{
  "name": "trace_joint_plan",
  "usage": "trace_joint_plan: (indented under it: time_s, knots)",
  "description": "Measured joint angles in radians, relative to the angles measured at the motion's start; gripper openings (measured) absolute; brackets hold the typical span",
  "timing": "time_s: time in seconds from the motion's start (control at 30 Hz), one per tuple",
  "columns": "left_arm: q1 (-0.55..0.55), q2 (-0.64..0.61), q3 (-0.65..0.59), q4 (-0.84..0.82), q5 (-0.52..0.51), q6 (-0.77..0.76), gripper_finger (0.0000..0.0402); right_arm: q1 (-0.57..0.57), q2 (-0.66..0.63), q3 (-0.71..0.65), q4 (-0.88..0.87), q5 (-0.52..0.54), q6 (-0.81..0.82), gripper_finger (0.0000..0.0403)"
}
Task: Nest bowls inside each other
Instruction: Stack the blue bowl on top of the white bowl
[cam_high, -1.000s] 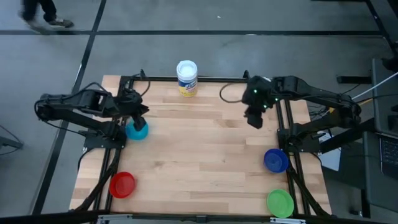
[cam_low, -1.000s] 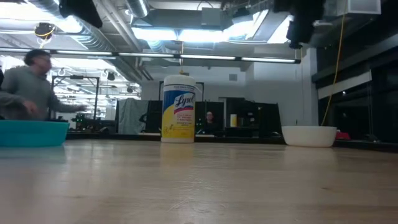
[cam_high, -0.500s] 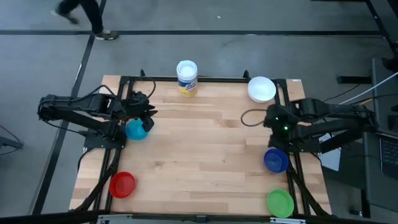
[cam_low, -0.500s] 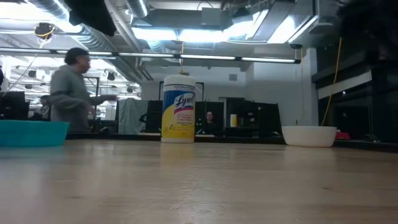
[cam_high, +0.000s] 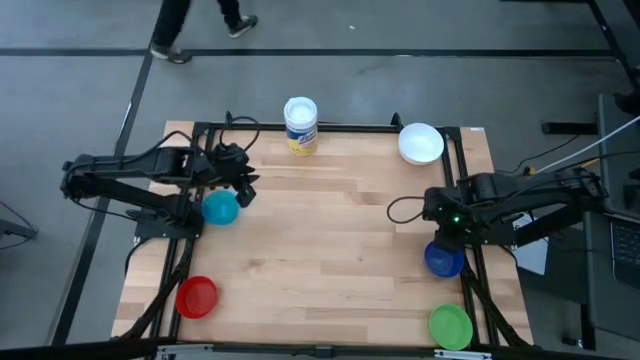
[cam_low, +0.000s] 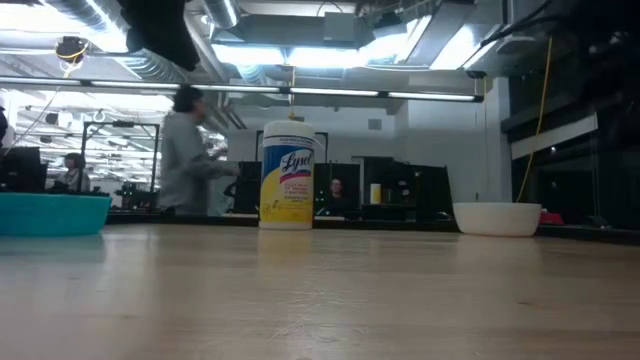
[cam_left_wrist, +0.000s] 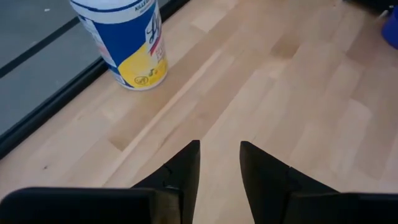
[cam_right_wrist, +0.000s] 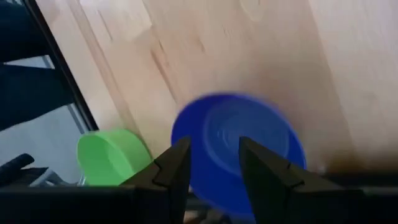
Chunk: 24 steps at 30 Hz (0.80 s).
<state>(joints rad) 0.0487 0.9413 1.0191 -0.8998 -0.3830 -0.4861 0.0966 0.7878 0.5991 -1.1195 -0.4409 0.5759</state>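
Near edge of the table (cam_high: 330, 260): red bowl (cam_high: 197, 297) at the left corner, green bowl (cam_high: 450, 326) at the right corner, both sitting alone.

Dark blue bowl (cam_high: 443, 259) is further in on the right side, by the table's edge. Right gripper (cam_high: 447, 232) hangs just above it; wrist view shows the fingers (cam_right_wrist: 177, 168) parted, nothing between them, with the blue bowl directly beyond and the green one off to the side.

Light blue bowl (cam_high: 220, 208) is on the left side, mid-depth. Left gripper (cam_high: 243, 188) is just beside it toward the far edge, not touching; jaws apart and empty, pointing over bare wood toward the wipes canister (cam_high: 300, 125).

Far edge: canister stands upright near the middle, white bowl (cam_high: 421, 143) at the far right corner. Low view has the light blue bowl at far left, canister centre, white bowl right.

All five bowls are well apart, none nested.

Beyond the table a person (cam_low: 190, 150) is on the floor.
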Motion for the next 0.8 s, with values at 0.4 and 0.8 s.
trace_joint_plan:
  time_s: [0.4,0.8]
  knots:
    - [0.058,0.039,0.000,0.074,0.045,0.053,0.0110,-0.001,0.004,-0.052,0.226,-0.041,0.128,0.0132]
    - [0.128,0.044,0.000,0.135,0.084,0.132,0.0112,0.004,0.092,0.000,0.306,-0.071,0.199,0.0126]
